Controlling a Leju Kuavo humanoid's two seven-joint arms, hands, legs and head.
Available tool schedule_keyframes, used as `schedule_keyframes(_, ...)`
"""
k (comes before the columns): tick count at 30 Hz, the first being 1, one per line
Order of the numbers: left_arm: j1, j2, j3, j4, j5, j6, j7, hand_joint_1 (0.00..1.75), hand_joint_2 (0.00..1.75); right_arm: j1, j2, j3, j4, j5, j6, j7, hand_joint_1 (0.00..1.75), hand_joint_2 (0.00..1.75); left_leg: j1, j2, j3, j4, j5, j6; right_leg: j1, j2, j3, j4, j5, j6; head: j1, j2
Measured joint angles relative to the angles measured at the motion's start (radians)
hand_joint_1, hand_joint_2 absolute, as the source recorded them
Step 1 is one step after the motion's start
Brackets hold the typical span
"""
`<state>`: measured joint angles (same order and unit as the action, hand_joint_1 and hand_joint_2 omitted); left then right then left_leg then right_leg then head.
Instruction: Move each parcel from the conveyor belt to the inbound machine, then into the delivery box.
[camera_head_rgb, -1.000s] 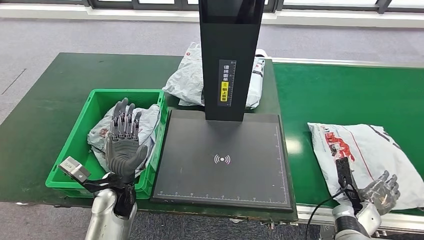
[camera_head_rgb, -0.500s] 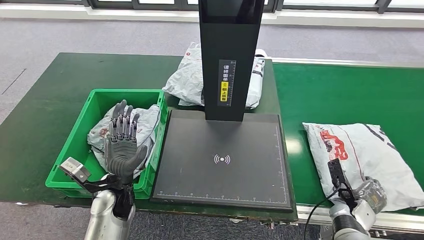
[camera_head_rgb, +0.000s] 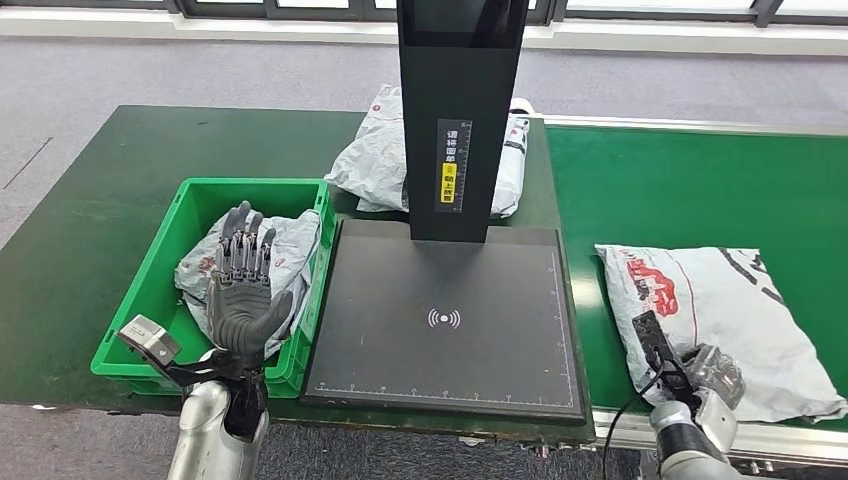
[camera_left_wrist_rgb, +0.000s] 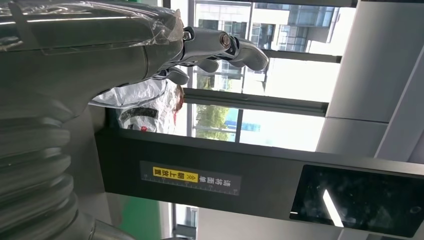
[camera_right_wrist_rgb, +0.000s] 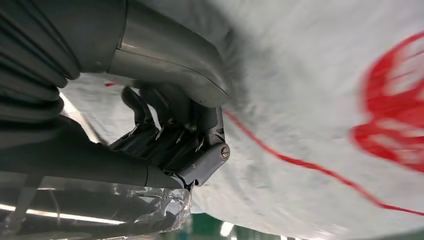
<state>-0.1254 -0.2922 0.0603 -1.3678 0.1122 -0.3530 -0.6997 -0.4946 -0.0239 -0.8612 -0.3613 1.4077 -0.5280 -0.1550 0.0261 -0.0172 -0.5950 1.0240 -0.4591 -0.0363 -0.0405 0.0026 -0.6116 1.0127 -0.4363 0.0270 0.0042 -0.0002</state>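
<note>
Green conveyor belt (camera_head_rgb: 700, 190) carries the parcel (camera_head_rgb: 725, 310) with its long axis across the belt; right hand (camera_head_rgb: 708, 372) is in a fist over its near edge; scanner plate (camera_head_rgb: 445, 320) lies leftward; left hand (camera_head_rgb: 243, 290) hovers open.

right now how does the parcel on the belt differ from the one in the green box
The belt parcel lies spread flat on the conveyor; the box parcel sits crumpled inside the green box. The right hand is in a fist over the belt parcel's near edge; the left hand hovers open above the box parcel. Both are grey plastic mailers with red print.
</note>
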Motion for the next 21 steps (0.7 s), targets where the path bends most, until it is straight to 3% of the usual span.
schedule_keyframes(5,0.000,0.000,0.000,0.004,-0.008,0.006,0.000,0.00,1.75,0.001,0.082,0.057,-0.055,-0.064,-0.056,-0.242,1.75,1.75,0.000,0.000,0.001,0.000,0.000,-0.001,0.000,0.000,0.000,0.000,0.000,0.000,0.000,0.000)
schedule_keyframes(8,0.000,0.000,0.000,0.008,-0.013,0.010,0.000,0.00,1.75,0.014,0.149,0.111,-0.139,-0.119,-0.077,-0.327,1.75,1.75,0.001,0.000,0.001,0.000,0.001,-0.001,0.001,0.000,-0.001,0.000,0.000,0.000,0.000,0.000)
schedule_keyframes(13,0.000,0.000,0.000,0.013,-0.016,0.010,0.000,0.00,1.75,0.028,0.207,0.174,-0.228,-0.138,-0.080,-0.343,1.75,1.75,0.000,0.000,0.001,0.000,0.001,-0.001,0.000,0.000,-0.001,0.000,0.000,0.000,0.000,0.000)
schedule_keyframes(21,0.000,0.000,0.000,0.013,-0.017,0.011,0.000,0.00,1.75,0.039,0.239,0.197,-0.280,-0.139,-0.080,-0.343,1.75,1.75,0.000,0.000,0.001,0.000,0.000,-0.001,0.000,0.000,-0.001,0.000,0.000,0.000,0.000,0.000)
